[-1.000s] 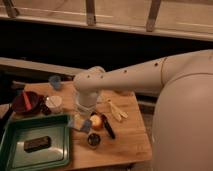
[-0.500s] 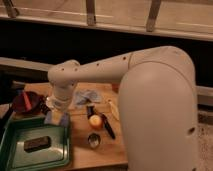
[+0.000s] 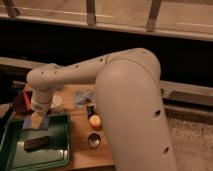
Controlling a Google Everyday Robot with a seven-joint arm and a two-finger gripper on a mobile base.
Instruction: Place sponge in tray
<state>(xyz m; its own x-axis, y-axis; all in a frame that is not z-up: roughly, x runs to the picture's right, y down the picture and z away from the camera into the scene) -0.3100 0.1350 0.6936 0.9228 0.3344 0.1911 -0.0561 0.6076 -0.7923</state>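
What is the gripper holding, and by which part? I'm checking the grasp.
The gripper, over the green tray's far edge, holds a blue sponge from above.

The pincer [image 3: 37, 120] hangs over the tray's [image 3: 59, 156] back rim, a dark block [image 3: 36, 144] below it.

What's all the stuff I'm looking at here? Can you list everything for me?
Tray: one, green, on the table's left end.
Dark block: one, blackish, lying inside the tray.
Sponge: one, blue, at the tray's far edge under the gripper.
Orange ball: one, orange, mid-table.
Small cup: one, metallic, near the front edge.
Blue cloth: one, blue, at the table's back.
Red object: one, red, far left.
Table: one, light wood.
Gripper: one, pale, over the tray's far edge.
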